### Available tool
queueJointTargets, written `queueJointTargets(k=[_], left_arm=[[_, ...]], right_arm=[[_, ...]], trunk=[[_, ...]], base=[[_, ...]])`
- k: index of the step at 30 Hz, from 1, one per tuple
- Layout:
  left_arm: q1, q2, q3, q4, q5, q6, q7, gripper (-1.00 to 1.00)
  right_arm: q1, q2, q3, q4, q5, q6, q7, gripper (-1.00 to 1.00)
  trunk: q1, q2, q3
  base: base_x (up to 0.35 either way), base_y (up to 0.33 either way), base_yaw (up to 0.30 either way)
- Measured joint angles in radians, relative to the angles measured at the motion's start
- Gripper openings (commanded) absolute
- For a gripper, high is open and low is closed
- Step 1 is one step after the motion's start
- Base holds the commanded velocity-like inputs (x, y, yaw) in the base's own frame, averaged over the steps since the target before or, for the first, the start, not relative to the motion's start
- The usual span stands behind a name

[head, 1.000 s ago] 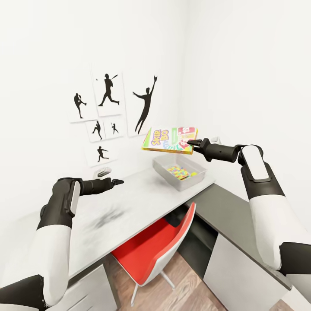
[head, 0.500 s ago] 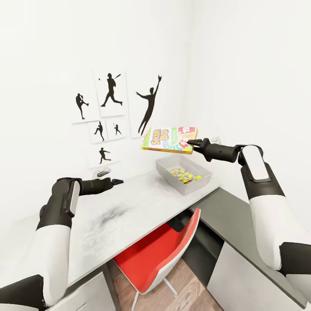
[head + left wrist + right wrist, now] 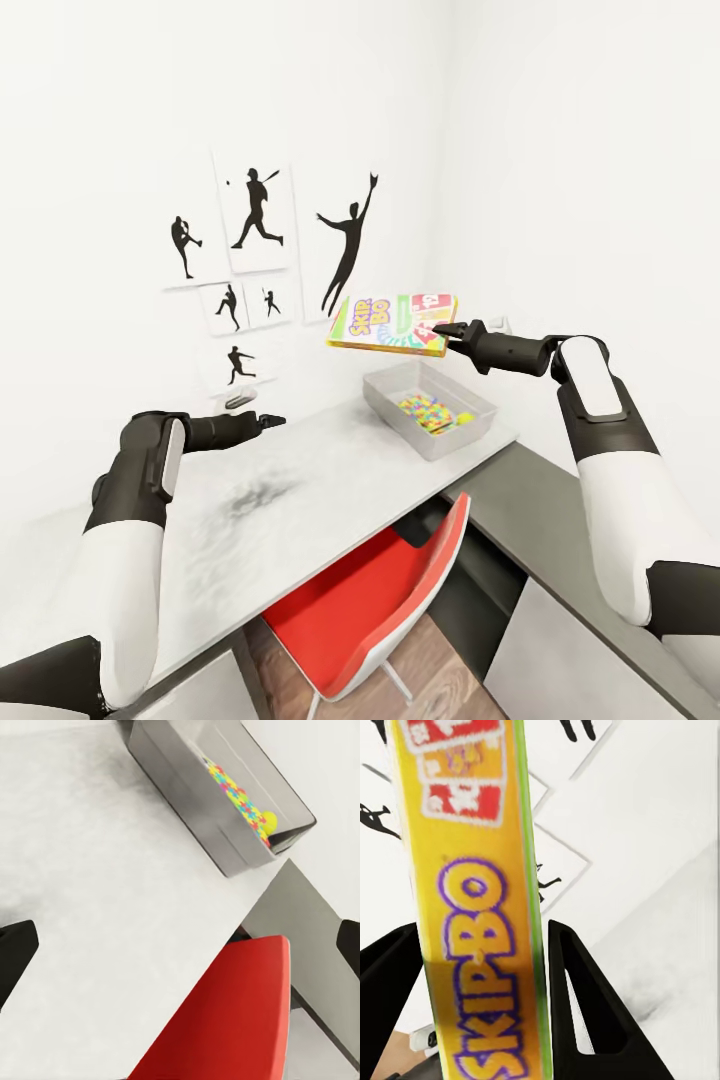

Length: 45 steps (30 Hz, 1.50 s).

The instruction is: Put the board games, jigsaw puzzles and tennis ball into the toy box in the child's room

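My right gripper (image 3: 440,329) is shut on a flat yellow and green board game box (image 3: 392,323) printed "Skip-Bo", held level in the air higher than the toy box (image 3: 395,403) and nearer to me. The right wrist view shows that board game's yellow edge (image 3: 472,907) clamped between the two black fingers (image 3: 585,1012). The pale grey toy box (image 3: 187,795) stands at the far end of the table (image 3: 300,480) and holds a multicoloured jigsaw puzzle (image 3: 430,411) and a yellow tennis ball (image 3: 269,819). My left gripper (image 3: 272,421) hovers open and empty over the table's left part.
A red chair (image 3: 370,600) is tucked under the table's near edge. A darker grey desk top (image 3: 560,540) joins on the right. Black baseball silhouettes (image 3: 255,210) hang on the white wall behind. Wood floor (image 3: 440,670) lies below.
The head view has shifted, so table, toy box and chair sit slightly further right and lower in the picture. Both grippers and the held board game keep their places.
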Motion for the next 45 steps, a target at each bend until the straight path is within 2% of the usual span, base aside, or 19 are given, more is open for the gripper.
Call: queueJointTargets(k=[9,19,45], left_arm=[[0.000,0.003,0.001,0.000,0.000,0.000,-0.001,1.00],[0.000,0.001,0.002,-0.056,0.000,0.005,-0.001,1.00],[0.000,-0.001,-0.001,-0.060,0.000,0.006,-0.001,1.00]], right_arm=[[0.000,0.001,0.001,0.000,0.006,0.000,0.000,-1.00],[0.000,0.000,-0.001,-0.001,-0.001,-0.001,0.000,-1.00],[0.000,0.000,-0.002,-0.001,0.000,-0.003,0.003,-1.00]], trunk=[[0.000,0.000,0.000],[0.000,0.000,0.000],[0.000,0.000,0.000]], base=[[0.225,-0.159,0.058],[0.020,-0.019,0.033],[0.048,0.000,0.000]])
